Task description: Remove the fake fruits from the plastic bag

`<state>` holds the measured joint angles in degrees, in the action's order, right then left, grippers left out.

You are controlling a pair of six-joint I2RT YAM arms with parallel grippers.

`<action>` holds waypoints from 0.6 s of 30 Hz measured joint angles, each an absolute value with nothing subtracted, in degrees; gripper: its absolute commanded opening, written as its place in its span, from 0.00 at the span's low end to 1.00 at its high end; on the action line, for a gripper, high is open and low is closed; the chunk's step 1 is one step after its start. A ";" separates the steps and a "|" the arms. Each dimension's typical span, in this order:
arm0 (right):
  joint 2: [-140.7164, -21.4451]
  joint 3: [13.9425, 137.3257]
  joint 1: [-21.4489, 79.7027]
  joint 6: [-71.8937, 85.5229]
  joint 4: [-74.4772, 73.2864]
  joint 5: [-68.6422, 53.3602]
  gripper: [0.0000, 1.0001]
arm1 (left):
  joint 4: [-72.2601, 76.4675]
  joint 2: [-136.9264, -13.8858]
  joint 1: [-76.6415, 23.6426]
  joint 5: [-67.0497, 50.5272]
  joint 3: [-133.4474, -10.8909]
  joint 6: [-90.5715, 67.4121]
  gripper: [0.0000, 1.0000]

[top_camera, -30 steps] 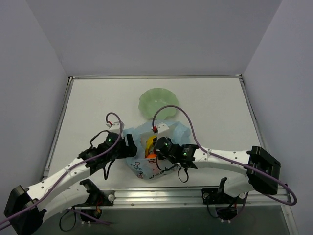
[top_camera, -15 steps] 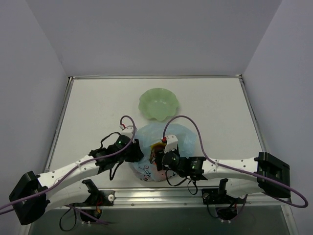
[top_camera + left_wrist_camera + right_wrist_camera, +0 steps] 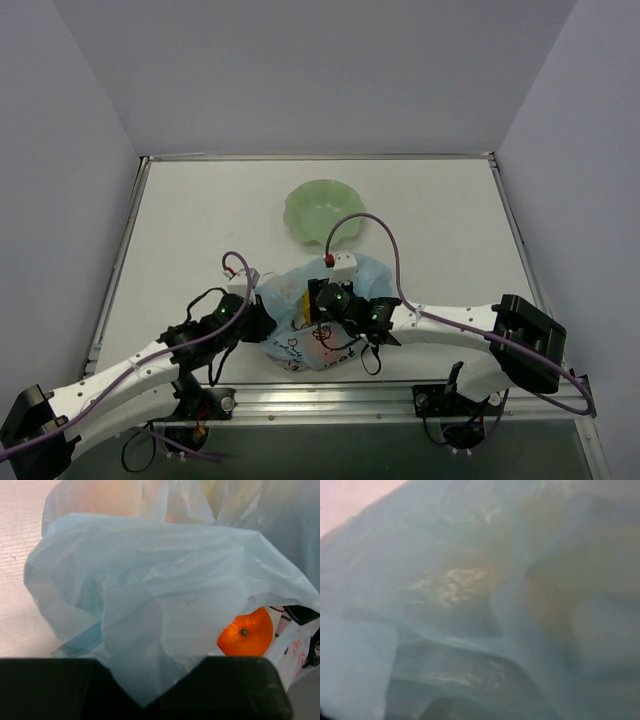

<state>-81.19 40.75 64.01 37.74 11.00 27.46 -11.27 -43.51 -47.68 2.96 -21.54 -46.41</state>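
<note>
The plastic bag (image 3: 300, 345), crinkly light blue with a cartoon print, lies near the table's front edge between both arms. My left gripper (image 3: 262, 318) is at its left side. In the left wrist view the black jaws are shut on a fold of the bag's film (image 3: 145, 680). An orange (image 3: 246, 635) shows inside the bag's mouth, and a sliver of the yellow banana (image 3: 304, 303) peeks out from above. My right gripper (image 3: 322, 302) points down into the bag's mouth with its fingers hidden. Its wrist view is filled with blurred blue film (image 3: 470, 610).
A pale green scalloped bowl (image 3: 322, 210) stands behind the bag, towards the middle of the white table (image 3: 200, 220). Raised rails run along the table's left and right edges. Both arms' cables loop above the bag.
The left gripper has shut on the bag's left fold and drawn back a little towards the near left. The right wrist has shifted a little over the bag's mouth.
</note>
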 measured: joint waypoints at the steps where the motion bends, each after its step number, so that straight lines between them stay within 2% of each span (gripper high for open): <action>1: -81.93 40.75 64.25 37.91 10.57 27.42 0.72 | -11.22 -43.05 -47.68 2.94 -21.02 -46.57 0.02; 4: -83.29 40.75 64.97 38.76 9.56 27.20 0.82 | -10.83 -41.76 -47.68 2.85 -19.81 -46.74 0.02; 8: -84.93 40.77 66.15 40.60 10.52 27.03 0.80 | -8.78 -41.19 -47.68 2.39 -17.50 -47.11 0.02; 12: -88.16 41.67 66.48 41.06 11.79 27.07 0.61 | -5.78 -42.65 -47.68 1.50 -14.72 -47.83 0.02; 13: -89.23 41.76 66.48 40.82 11.68 27.09 0.46 | -5.06 -43.16 -47.68 1.32 -14.04 -48.07 0.02; 15: -90.70 42.15 66.48 40.42 11.44 28.03 0.36 | -4.08 -44.18 -47.68 1.10 -13.08 -48.31 0.02; 16: -90.70 42.57 66.48 40.34 11.35 28.14 0.26 | -3.79 -44.64 -47.68 1.02 -12.84 -48.38 0.02; 18: -90.26 42.74 66.61 39.83 11.33 28.38 0.22 | -3.20 -45.21 -47.83 0.84 -12.67 -48.40 0.02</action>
<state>-90.26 42.74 66.61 39.83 11.33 28.38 -3.20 -45.21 -47.83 0.84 -12.67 -48.40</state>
